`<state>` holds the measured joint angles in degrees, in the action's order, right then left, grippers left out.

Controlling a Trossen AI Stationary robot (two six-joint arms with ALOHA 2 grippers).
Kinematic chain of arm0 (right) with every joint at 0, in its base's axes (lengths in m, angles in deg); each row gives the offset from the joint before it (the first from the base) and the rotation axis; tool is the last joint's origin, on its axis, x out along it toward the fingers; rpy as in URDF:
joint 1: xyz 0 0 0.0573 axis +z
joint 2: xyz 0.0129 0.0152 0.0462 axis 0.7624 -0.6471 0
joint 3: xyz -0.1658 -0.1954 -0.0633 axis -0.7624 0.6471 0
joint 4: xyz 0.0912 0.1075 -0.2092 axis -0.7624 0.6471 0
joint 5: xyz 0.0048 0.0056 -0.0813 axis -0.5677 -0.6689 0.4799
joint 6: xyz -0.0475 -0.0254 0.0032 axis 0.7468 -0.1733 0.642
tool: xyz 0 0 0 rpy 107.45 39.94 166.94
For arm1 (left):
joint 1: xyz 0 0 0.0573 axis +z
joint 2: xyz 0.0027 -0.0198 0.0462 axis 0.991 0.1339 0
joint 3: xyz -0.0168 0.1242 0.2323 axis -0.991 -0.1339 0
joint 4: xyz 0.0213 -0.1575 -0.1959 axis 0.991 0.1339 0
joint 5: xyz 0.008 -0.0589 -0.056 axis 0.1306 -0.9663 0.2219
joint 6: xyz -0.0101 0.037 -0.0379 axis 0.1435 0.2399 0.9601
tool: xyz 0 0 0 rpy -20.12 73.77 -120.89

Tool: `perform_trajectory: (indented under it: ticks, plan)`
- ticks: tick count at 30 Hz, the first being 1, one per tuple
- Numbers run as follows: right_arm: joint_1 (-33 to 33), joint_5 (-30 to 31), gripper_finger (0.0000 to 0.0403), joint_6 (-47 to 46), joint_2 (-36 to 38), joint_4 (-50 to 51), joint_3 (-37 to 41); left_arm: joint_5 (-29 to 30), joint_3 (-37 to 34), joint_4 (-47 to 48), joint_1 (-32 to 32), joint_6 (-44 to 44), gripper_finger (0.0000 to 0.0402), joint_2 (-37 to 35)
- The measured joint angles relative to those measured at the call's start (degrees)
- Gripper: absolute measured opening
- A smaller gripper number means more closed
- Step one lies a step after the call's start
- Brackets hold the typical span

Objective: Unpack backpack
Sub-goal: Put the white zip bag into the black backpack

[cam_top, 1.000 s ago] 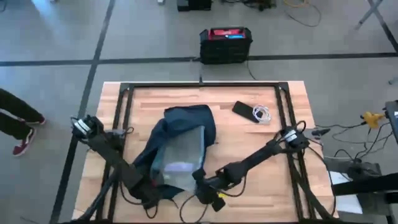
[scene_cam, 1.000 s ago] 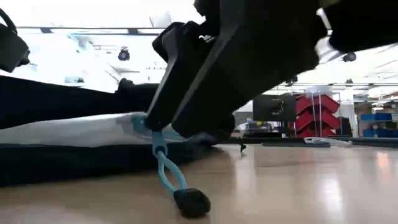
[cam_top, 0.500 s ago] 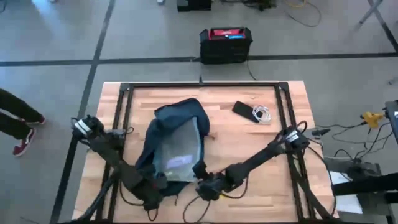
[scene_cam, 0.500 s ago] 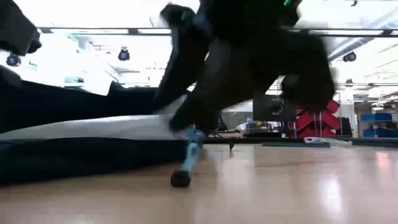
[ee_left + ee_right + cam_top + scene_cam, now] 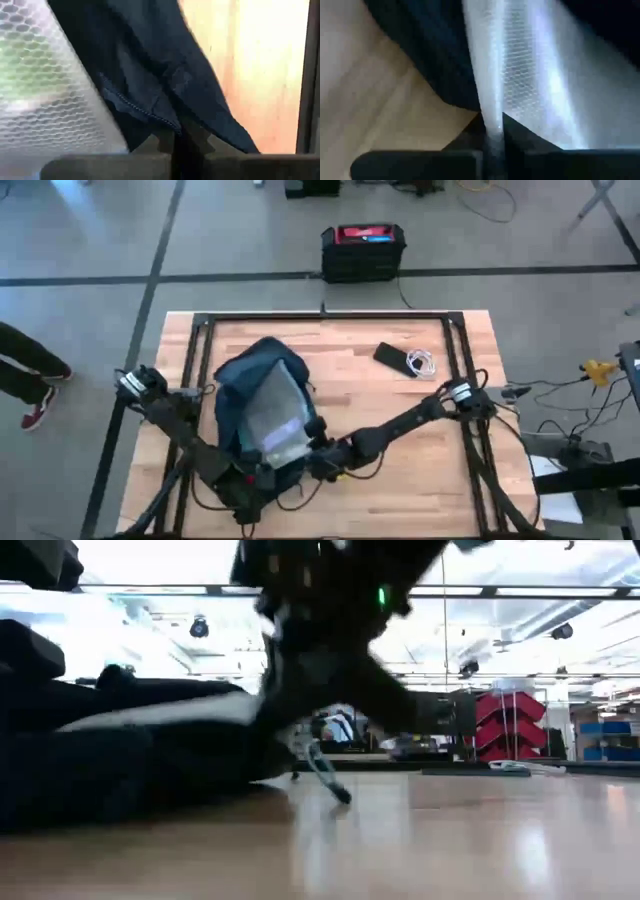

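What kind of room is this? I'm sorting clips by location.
Probably a lab or workshop: bare concrete floor with cables, red storage bins, and a framed wooden table.
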<state>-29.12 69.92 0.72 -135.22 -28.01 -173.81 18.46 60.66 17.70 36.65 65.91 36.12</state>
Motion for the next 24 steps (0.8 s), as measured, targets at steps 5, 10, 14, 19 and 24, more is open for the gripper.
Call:
perform_trajectory:
  ticks: [5,10,14,19,24]
  plan:
    - [-0.22,-0.24,0.0004,-0.64,0.34,6.95,-6.78,2.87,0.00,-1.10,0.29,-2.41,0.0000,-0.02]
    - [-0.48,-4.64,0.0003,1.63,0.55,15.39,-11.98,4.36,0.44,-1.16,0.77,-3.56,0.0000,-0.03]
    - [-0.93,-2.35,0.0002,1.03,0.55,26.13,-14.24,5.33,0.48,0.65,0.81,-3.02,0.0000,-0.09]
    - [-1.42,-6.19,0.0002,-0.19,0.55,30.54,-16.49,5.47,0.48,3.01,0.97,-2.97,0.0000,-0.09]
    - [-1.44,-9.38,0.0002,1.08,0.55,33.79,-16.42,5.36,0.48,4.45,0.97,-2.63,0.0000,-0.11]
